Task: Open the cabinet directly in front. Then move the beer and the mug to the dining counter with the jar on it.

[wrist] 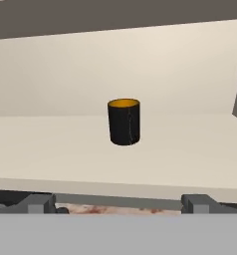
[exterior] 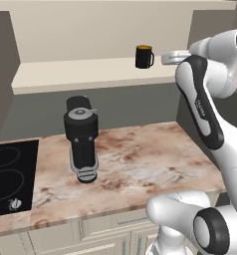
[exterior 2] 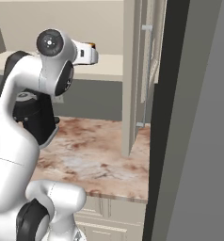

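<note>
The cabinet stands open, and its pale shelf (exterior: pixel 90 72) carries the mug (exterior: pixel 144 56), dark with a yellow-orange inside. In the hand view the mug (wrist: pixel 124 121) stands upright in the middle of the shelf (wrist: pixel 51 149), straight ahead and some way off. My gripper (wrist: pixel 119 204) is open just in front of the shelf's front edge, fingertips (wrist: pixel 38 203) wide apart with nothing between them. In the left base view my hand (exterior: pixel 172 58) hovers just right of the mug. The cabinet's open door (exterior 2: pixel 132 80) shows edge-on at the right. The beer, the dining counter and the jar are out of view.
Below the shelf lies a marbled counter (exterior: pixel 140 159) with a black coffee machine (exterior: pixel 81 137) and a black cooktop (exterior: pixel 11 174) at its left. Cream drawers (exterior: pixel 105 231) run under it. A dark tall panel (exterior 2: pixel 189 141) bounds the right side.
</note>
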Motion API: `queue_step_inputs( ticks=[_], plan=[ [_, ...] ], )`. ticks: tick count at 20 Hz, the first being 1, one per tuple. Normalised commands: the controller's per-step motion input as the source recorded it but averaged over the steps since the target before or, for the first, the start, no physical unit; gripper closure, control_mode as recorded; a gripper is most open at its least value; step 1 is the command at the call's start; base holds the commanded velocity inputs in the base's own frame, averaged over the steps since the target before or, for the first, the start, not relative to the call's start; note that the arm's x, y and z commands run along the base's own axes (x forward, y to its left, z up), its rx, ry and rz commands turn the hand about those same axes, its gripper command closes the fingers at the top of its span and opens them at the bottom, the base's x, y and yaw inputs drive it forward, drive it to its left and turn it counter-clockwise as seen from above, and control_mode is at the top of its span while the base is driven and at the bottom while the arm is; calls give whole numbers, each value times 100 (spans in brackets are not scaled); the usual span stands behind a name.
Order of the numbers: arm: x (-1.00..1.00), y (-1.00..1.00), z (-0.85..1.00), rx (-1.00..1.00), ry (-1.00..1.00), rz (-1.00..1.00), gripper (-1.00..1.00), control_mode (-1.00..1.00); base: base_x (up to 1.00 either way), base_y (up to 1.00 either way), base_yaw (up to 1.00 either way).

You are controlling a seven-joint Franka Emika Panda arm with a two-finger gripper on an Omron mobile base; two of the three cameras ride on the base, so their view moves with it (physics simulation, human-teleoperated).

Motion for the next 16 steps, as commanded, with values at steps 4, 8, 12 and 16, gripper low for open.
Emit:
queue_step_inputs(
  ticks=[4, 8, 12, 16],
  plan=[
    [19, 0, 0, 0, 0, 0, -100, -100, 0, 0, 0],
    [29, 3, 0, 0, 0, 0, -100, -100, 0, 0, 0],
    [32, 6, -2, 0, 0, 0, -100, -100, 0, 0, 0],
    [36, 7, -4, 0, 0, 0, -100, -100, 0, 0, 0]
  ],
)
